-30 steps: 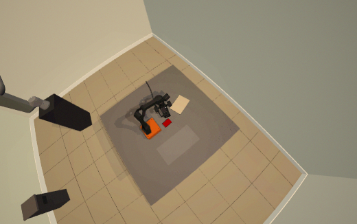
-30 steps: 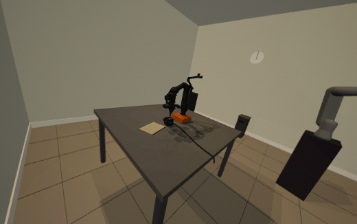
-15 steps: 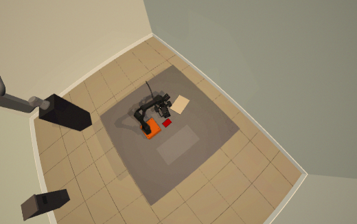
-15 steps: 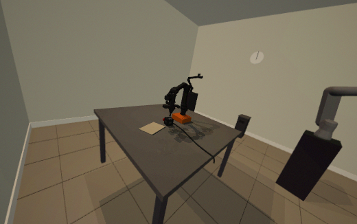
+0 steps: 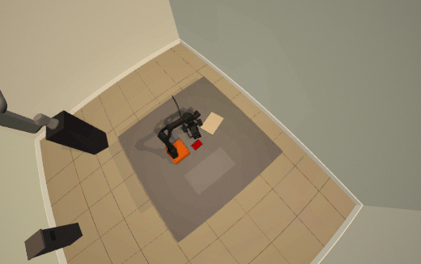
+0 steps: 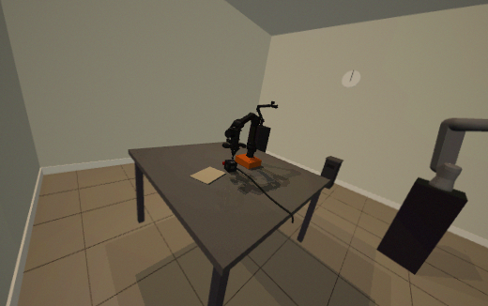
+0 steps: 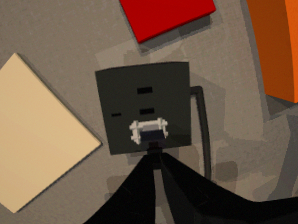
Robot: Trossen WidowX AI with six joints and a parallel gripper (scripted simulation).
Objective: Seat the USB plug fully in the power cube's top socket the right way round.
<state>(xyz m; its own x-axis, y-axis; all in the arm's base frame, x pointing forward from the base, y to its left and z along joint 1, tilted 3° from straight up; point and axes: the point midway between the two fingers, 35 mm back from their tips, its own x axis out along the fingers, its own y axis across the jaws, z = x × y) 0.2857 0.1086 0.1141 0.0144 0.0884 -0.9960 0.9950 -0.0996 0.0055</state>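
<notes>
- My pincer (image 5: 192, 128) (image 6: 233, 157) (image 7: 156, 160) is nearly closed, its fingertips pinching the plug (image 7: 148, 128).
- I see the plug's pale metal shell over the cube (image 5: 196, 135) (image 6: 230, 165) (image 7: 122, 90), towards one edge of its top; I can't tell how deep it sits, if it is in at all.
- On the cube's top I can make out two dark slots beyond the plug and a smaller one off to the side.
- The cube rests on the tabletop (image 5: 219, 202) (image 6: 197, 202) (image 7: 65, 30), in from the edges, between the tan card (image 5: 212, 123) (image 6: 207, 175) (image 7: 45, 132) and my arm's orange base (image 5: 183, 154) (image 6: 248, 161) (image 7: 282, 50).
- Just beside the cube I have a red block (image 5: 197, 144) (image 6: 223, 163) (image 7: 167, 15), apart from it and lying flat.
- A black cable (image 5: 176, 106) (image 6: 267, 190) (image 7: 203, 130) runs from the cube's side to the tabletop's edge, where its end hangs over between two corners.
- My arm (image 5: 175, 125) (image 6: 243, 121) arches from its base, pincer pointing down.
</notes>
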